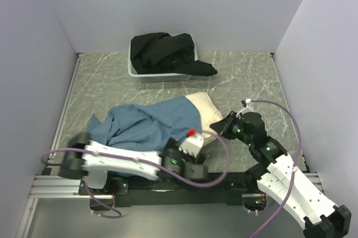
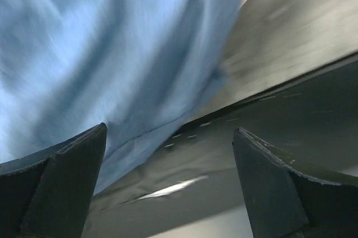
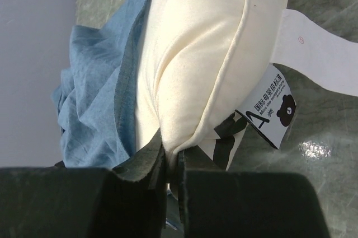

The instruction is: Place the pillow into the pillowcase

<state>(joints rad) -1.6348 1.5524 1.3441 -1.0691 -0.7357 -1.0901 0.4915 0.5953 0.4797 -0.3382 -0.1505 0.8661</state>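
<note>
Right end effector (image 3: 172, 165) clamped on the right edge of the pillow (image 3: 196, 53) | left end effector (image 2: 170, 130) gaped wide, holding nothing, just beside the pillowcase (image 2: 112, 42) hem | we saw the pillow's left part under the pillowcase, right end bare, near the desk (image 1: 251, 81) centre.

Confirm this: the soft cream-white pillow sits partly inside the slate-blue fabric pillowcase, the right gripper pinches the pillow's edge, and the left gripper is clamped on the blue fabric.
Not clamped: the left wrist view shows the left gripper wide open, the slate-blue fabric pillowcase lying beyond it, ungripped. The right gripper does pinch the soft cream-white pillow.
</note>
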